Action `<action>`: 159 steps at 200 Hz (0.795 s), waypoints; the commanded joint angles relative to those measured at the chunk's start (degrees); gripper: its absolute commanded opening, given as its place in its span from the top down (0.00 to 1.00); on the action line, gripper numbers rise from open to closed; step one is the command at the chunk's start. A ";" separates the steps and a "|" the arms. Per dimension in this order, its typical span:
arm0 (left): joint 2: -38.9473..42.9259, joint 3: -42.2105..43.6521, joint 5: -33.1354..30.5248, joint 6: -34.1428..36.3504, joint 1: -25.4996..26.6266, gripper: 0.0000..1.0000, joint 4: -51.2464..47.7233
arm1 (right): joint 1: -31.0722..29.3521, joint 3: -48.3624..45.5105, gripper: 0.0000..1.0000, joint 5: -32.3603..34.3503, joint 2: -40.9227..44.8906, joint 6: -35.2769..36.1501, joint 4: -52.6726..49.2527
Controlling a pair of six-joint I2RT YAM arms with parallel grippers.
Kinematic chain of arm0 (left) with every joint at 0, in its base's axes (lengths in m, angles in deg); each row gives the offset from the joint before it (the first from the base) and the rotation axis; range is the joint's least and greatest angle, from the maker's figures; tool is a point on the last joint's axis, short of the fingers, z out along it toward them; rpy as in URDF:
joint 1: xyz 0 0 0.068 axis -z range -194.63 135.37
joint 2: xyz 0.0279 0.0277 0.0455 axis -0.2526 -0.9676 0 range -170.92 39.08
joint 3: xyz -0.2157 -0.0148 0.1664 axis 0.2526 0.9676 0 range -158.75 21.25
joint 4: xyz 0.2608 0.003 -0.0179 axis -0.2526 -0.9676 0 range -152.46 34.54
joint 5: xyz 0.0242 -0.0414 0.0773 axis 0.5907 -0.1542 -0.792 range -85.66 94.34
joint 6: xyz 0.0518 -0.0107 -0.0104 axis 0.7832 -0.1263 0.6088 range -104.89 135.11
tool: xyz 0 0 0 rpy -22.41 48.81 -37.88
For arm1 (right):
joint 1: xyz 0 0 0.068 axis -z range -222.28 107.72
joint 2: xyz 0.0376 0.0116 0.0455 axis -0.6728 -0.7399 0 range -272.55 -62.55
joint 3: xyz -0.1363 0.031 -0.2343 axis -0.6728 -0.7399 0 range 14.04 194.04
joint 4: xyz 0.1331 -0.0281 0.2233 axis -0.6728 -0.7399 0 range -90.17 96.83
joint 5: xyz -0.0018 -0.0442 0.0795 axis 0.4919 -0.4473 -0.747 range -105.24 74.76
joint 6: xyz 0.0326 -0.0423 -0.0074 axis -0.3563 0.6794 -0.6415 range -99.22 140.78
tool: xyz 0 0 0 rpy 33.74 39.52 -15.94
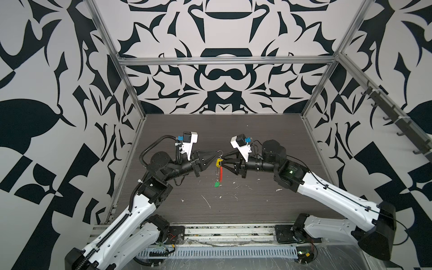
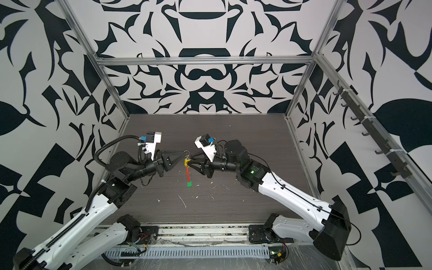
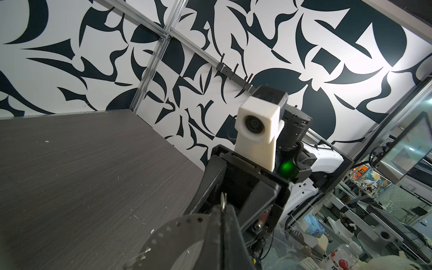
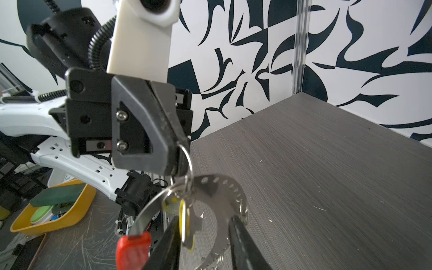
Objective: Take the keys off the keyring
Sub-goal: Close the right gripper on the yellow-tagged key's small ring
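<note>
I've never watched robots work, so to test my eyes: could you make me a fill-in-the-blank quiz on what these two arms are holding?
The lowest key on the keyring has a ___ head.
The upper key, between the fingers of the right gripper, has a ___ head.
The left gripper is shut on a small silver ring at the keyring's top, and the keyring's plastic sleeve is ___.
Missing words: green; yellow; red.

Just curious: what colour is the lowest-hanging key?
The lowest key is green, clearest in a top view.
</note>
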 commanded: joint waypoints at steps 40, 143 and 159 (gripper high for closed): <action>0.59 0.85 0.46 -0.61 0.14 1.00 2.76 | -0.32 3.02 0.75 -3.38 -0.55 0.09 3.22; 0.95 -0.62 2.52 1.79 0.14 1.00 -1.82 | 0.19 6.18 1.00 -5.38 0.61 3.78 -7.51; 0.95 -1.18 3.33 2.33 0.14 1.00 -3.15 | 0.39 7.92 1.00 -5.40 0.67 5.47 -10.74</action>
